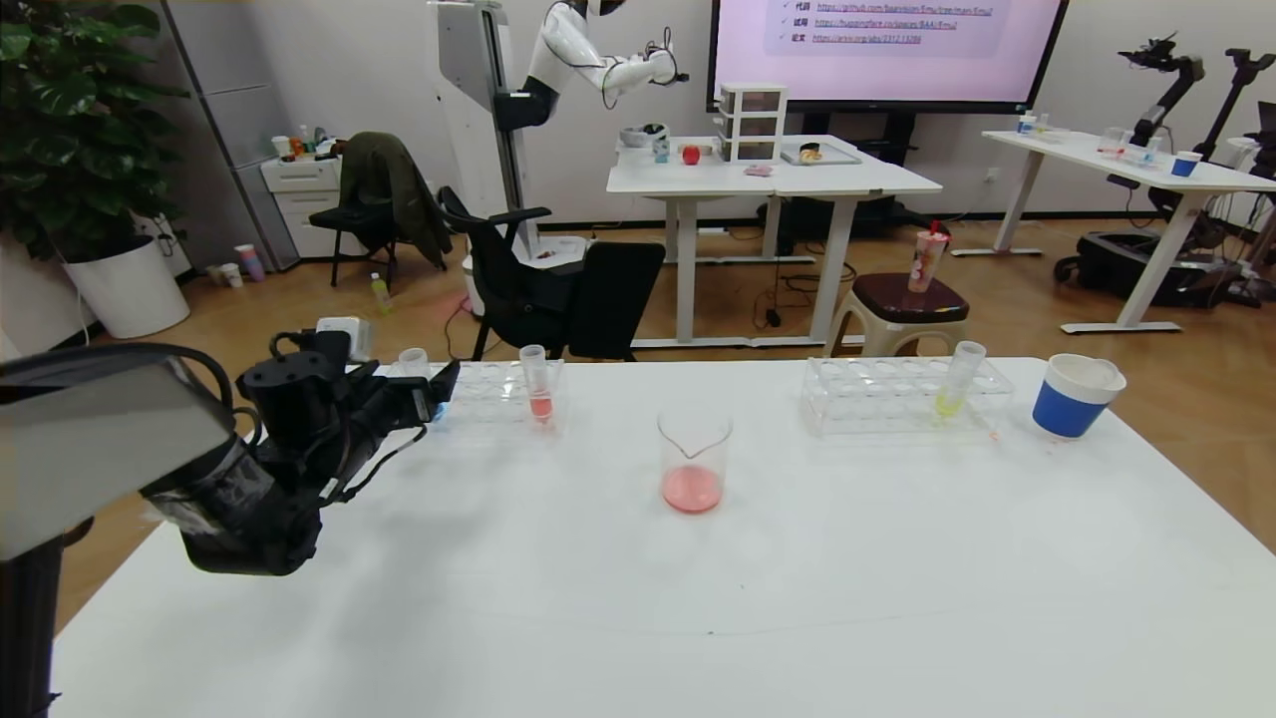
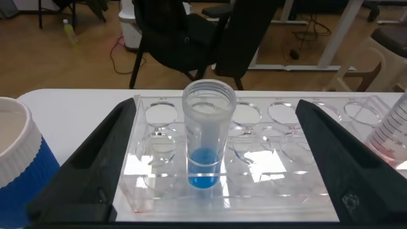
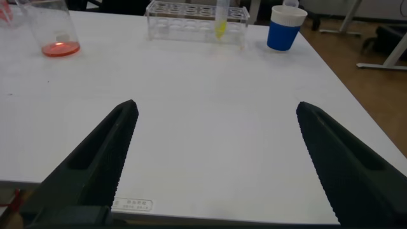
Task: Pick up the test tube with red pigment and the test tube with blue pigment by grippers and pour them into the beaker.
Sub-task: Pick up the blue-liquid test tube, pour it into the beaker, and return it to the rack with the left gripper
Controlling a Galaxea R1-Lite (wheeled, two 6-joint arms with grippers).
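1. The left gripper (image 1: 439,391) reaches forward and slightly inward over the far left part of the white table (image 1: 638,598), its black wrist joint low above the tabletop and its fingers pointing at the left clear rack (image 1: 498,384).
2. In the left wrist view the left gripper (image 2: 213,152) has its two fingers spread wide apart, one on each side of the test tube with blue pigment (image 2: 206,137); neither finger touches the tube.
3. That tube stands upright in a front-row hole of the left rack (image 2: 254,184), with bright blue liquid in its rounded bottom. In the head view the gripper hides most of it.
4. A second tube with pale salmon-red liquid (image 1: 538,384) stands upright in the same rack, to the right of the gripper.
5. The beaker (image 1: 694,461) stands near the table's middle, well apart from both racks, spout facing the robot, with a shallow layer of red liquid at the bottom.
6. The right gripper (image 3: 216,159) does not show in the head view; its own wrist view shows the fingers wide apart over bare tabletop, holding nothing, aimed across the table toward the right rack (image 3: 197,19).
7. The right rack (image 1: 902,394) holds an upright tube with yellow liquid (image 1: 957,379); a blue-banded white cup (image 1: 1075,396) stands just beside it at the table's far right.
8. Another blue-banded cup (image 2: 19,172) sits near the left finger.
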